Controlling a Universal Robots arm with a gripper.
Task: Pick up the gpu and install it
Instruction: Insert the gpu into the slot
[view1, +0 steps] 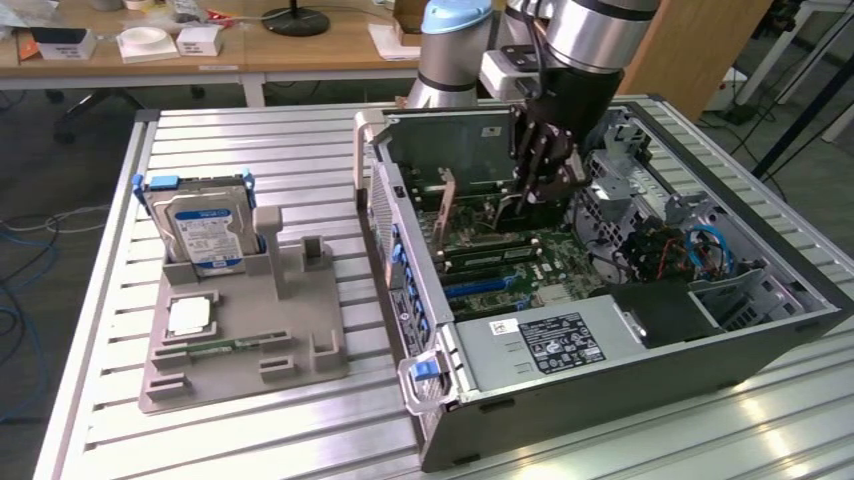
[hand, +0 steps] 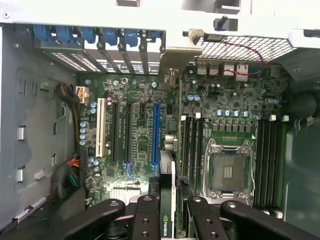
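Gpu (hand: 167, 210), thin flat dark circuit card: being pinched edge-on between black gripper (hand: 168, 220) jaws, hanging over green motherboard (hand: 145, 140) slots inside open grey computer case (view1: 747, 345). Handling probably light, stiff, fragile; gripping along upper edge.

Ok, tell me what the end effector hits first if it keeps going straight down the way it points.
Probably the motherboard. The end effector, shut on the gpu, points into the open computer case, so the card's lower edge would likely meet the board around the blue slot. Depth is unclear.
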